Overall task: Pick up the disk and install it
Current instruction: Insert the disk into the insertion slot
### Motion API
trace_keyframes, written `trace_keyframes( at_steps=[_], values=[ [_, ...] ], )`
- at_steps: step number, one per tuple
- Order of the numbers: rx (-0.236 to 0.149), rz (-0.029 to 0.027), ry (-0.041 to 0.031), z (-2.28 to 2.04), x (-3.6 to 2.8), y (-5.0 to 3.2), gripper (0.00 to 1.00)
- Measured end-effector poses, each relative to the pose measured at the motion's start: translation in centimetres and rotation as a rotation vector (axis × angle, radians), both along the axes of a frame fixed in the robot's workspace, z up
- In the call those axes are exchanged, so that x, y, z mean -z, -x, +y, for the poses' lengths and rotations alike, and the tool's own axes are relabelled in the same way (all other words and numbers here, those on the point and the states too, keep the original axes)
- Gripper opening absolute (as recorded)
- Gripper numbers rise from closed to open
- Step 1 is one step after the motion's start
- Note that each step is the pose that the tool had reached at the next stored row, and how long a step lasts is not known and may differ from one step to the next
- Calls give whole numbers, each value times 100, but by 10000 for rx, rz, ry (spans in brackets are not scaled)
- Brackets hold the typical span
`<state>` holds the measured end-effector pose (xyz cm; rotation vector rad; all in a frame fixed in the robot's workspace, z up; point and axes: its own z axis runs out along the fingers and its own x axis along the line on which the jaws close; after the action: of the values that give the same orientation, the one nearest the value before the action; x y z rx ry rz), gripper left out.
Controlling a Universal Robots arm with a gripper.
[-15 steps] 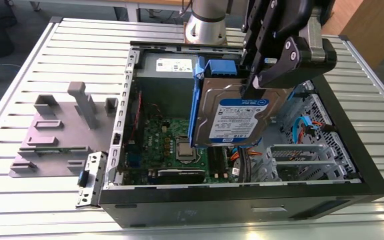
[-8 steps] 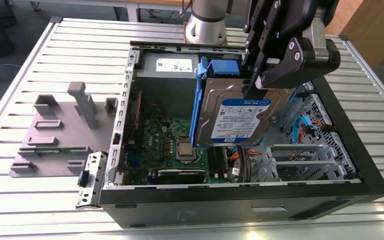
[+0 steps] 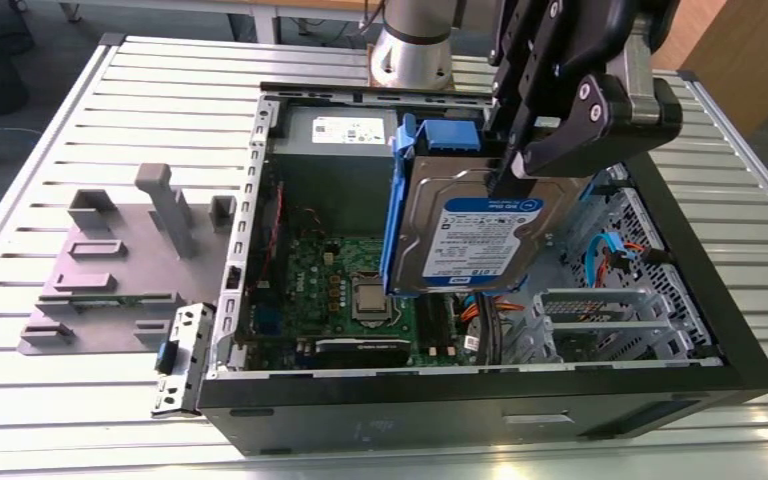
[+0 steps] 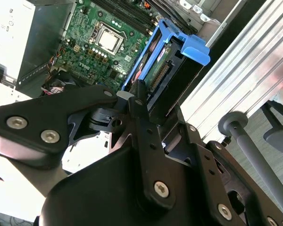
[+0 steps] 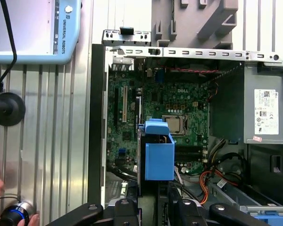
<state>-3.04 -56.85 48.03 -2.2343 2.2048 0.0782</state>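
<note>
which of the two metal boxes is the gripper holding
The silver hard drive in its blue plastic carrier, clamped by the black gripper; the grey power supply box with a white sticker sits in the black case.

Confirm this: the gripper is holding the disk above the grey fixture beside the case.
Not quite. The gripper does hold the disk, but it hangs above the open case, over the motherboard, not above the grey fixture, which stands beside the case. The exterior view shows this.
</note>
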Motion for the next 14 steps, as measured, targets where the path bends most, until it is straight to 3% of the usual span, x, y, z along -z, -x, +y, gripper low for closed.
trace_keyframes(
  at_steps=[14],
  values=[
    [2,0,0,0,0,-89,35]
  ],
)
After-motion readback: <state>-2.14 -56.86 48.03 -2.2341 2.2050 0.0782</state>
